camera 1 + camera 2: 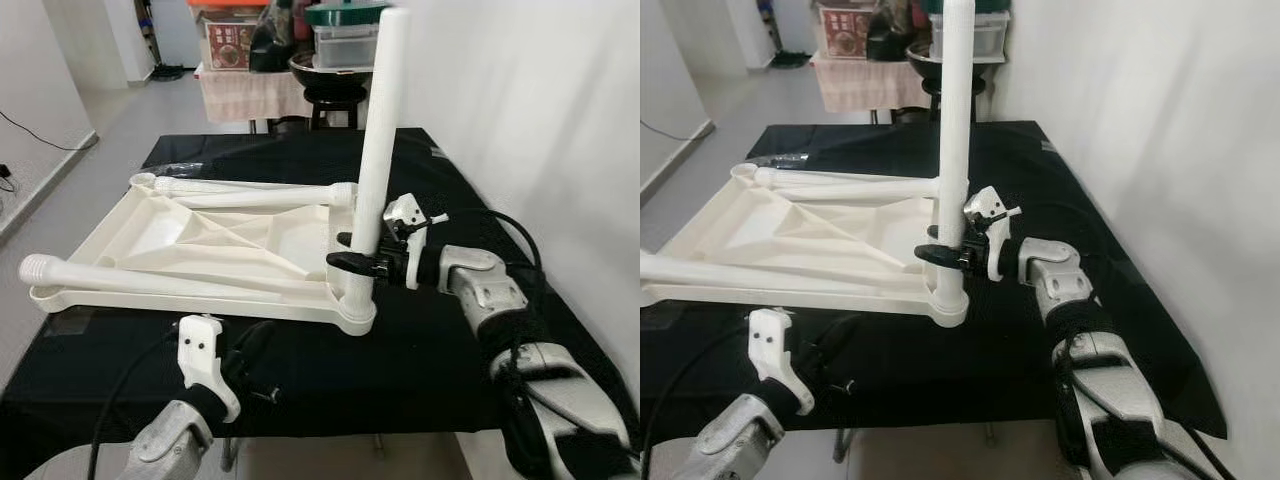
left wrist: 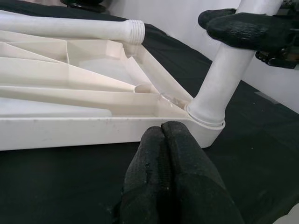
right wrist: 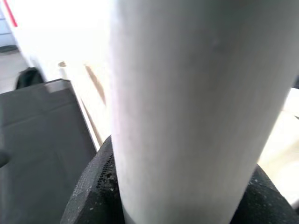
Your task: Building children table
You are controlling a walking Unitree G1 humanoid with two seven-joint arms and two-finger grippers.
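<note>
A white plastic tabletop (image 1: 190,240) lies upside down on a black-covered table (image 1: 450,340). One white leg (image 1: 378,150) stands upright in its near right corner socket (image 1: 356,312). My right gripper (image 1: 352,254) is shut on this leg low down, just above the socket. Three more legs lie loose on the tabletop, two along the far rim (image 1: 250,193) and one along the near rim (image 1: 130,277), threaded ends showing. My left gripper (image 2: 162,140) is shut with nothing in it, hovering over the black cloth just in front of the corner socket (image 2: 205,122).
A white wall runs along the right of the table. Behind the table stand a black stool (image 1: 330,100) with a pot and boxes, and a low shelf with a cloth (image 1: 245,90). A grey floor lies to the left, with a cable (image 1: 40,135).
</note>
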